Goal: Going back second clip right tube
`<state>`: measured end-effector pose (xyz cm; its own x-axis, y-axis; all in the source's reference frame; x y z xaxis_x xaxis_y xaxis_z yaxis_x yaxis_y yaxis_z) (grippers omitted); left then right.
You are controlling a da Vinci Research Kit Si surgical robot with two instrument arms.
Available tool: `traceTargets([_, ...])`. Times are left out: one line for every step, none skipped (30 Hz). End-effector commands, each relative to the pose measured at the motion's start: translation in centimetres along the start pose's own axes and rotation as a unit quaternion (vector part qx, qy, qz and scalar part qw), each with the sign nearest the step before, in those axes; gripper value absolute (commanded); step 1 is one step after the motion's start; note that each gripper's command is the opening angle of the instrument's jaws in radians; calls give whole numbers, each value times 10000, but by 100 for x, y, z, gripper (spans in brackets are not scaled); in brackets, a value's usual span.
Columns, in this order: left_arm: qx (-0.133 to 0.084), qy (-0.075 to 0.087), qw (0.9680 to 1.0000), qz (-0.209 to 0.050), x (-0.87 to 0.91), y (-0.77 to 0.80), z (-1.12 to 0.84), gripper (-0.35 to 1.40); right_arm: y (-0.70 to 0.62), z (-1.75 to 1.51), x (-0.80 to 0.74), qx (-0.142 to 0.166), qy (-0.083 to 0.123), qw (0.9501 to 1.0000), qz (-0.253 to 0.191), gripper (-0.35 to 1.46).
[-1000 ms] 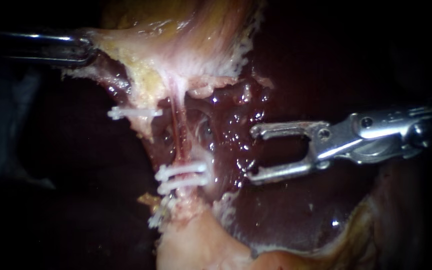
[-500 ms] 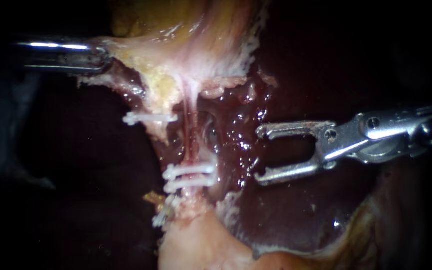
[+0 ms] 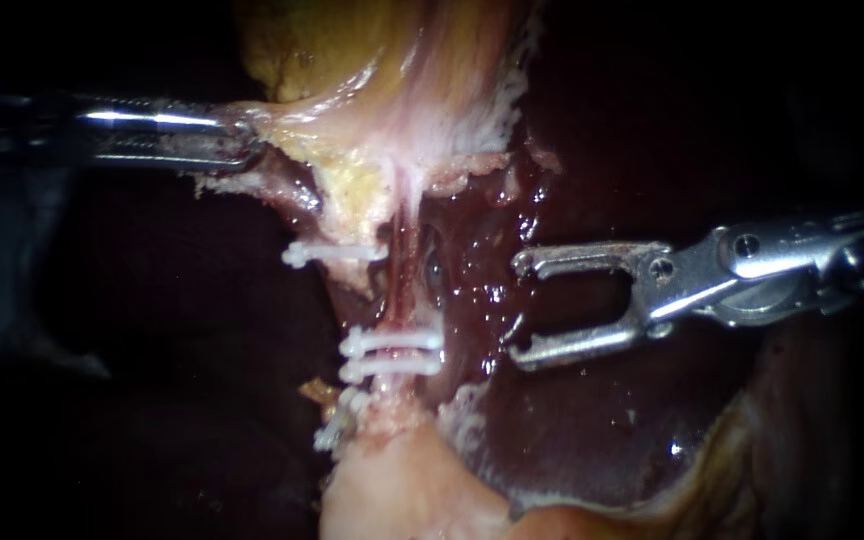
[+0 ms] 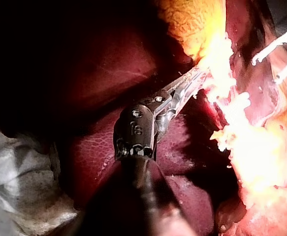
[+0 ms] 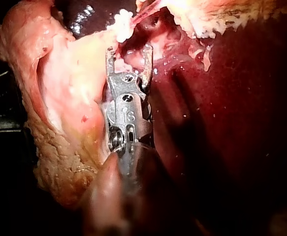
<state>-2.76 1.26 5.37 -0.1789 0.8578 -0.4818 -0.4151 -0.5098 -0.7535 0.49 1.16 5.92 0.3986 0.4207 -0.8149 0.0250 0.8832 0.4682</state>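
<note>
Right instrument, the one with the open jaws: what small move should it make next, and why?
Probably draw the right instrument straight back toward its own side, away from the tube. Its jaws stand open and empty, two white clips already sit across the tube beside them, and the left instrument holds the tissue taut.

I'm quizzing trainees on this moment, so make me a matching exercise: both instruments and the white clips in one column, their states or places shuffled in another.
1 left instrument
2 right instrument
3 paired clips
4 upper clip

A jaws open, empty
B side by side across the tube
C jaws shut on pale tissue
D alone, nearest the left instrument

Pairs: 1-C, 2-A, 3-B, 4-D
</note>
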Motion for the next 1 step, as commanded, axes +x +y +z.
traceTargets([-3, -1, 10000, -2, 1, 0, -2, -35, 0, 0, 0, -1, 0, 10000, 1, 50])
